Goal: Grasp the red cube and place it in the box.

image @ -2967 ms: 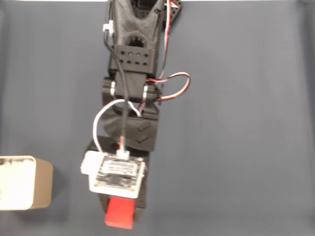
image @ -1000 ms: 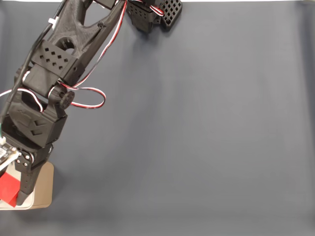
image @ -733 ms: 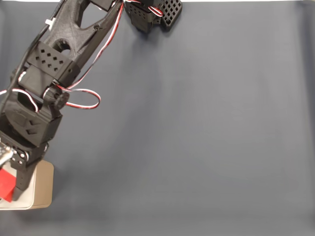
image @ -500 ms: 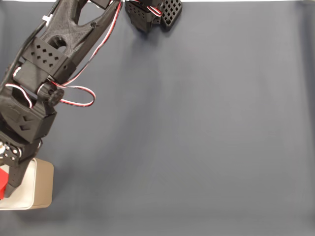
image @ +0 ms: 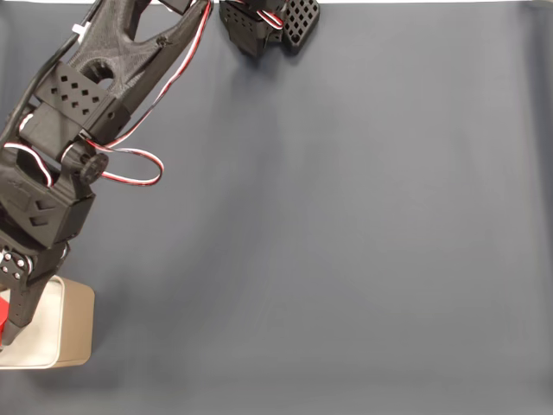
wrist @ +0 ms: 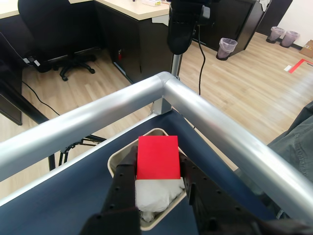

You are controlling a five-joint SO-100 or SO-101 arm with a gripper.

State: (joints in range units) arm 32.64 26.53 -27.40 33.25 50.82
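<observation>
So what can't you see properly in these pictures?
- The red cube in the fixed view: only a sliver shows, cut off by the left edge and covered by the arm.
- The box in the fixed view: its left part is hidden under the arm and runs to the edge.
- The box floor in the wrist view: covered by the red cube and something white and crumpled.

red cube (wrist: pixel 157 157), beige box (wrist: pixel 116 161) with white inside, black gripper (wrist: pixel 157 182), blue-grey table (image: pixel 346 225).
</observation>
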